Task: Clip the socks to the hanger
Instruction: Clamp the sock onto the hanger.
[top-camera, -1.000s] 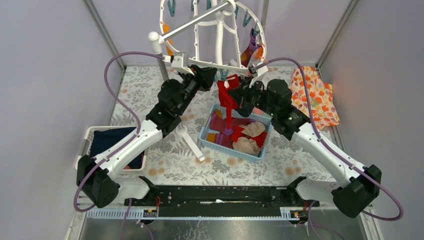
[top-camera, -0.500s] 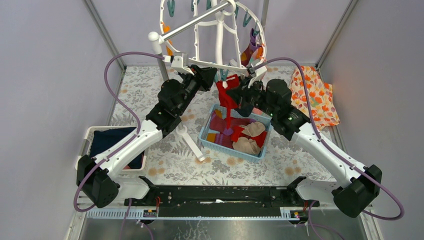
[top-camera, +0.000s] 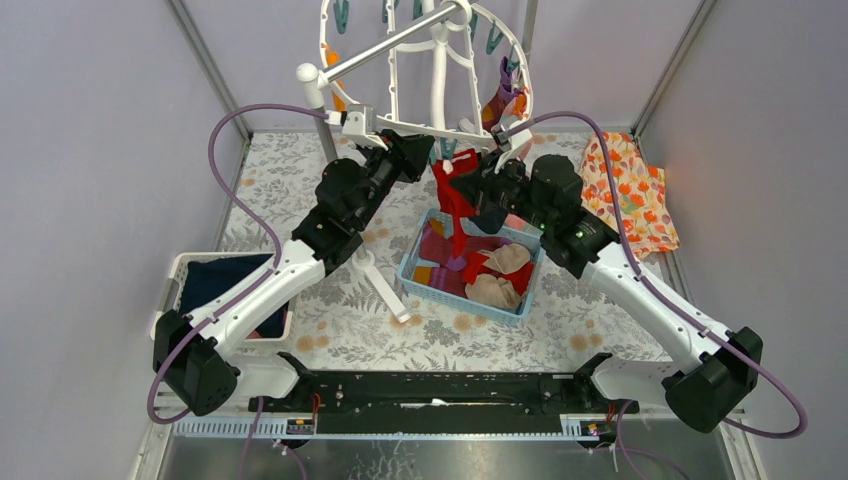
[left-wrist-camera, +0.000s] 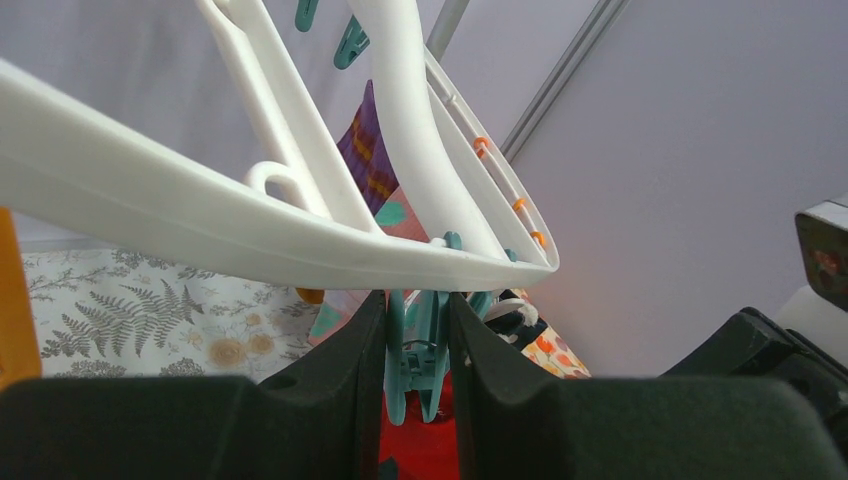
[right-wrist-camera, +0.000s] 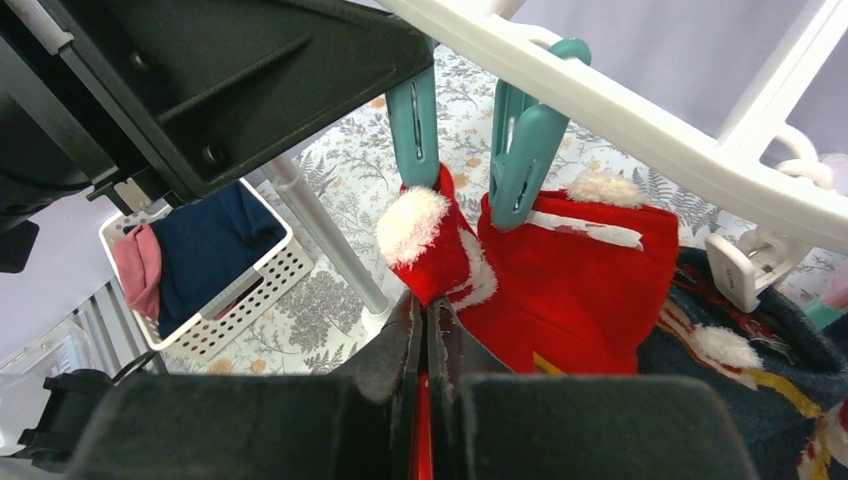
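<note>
Red sock (right-wrist-camera: 430, 240) has shifted slightly left with right pincer (right-wrist-camera: 425, 325) pinching it. Hangs long-axis vertical over basket (top-camera: 408, 270), cuff at mouth of teal clip (right-wrist-camera: 415, 115) on hanger (left-wrist-camera: 300, 240) near rim. Left pincer (left-wrist-camera: 416, 320) squeezes that clip; my read is the feed looks roughly level.

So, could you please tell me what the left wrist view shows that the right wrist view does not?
Only left wrist: a purple striped sock hanging at the back. Only right wrist: the white basket of navy cloth, and the right gripper pinching the red sock. Both: the hanger, the teal clip and that sock.
</note>
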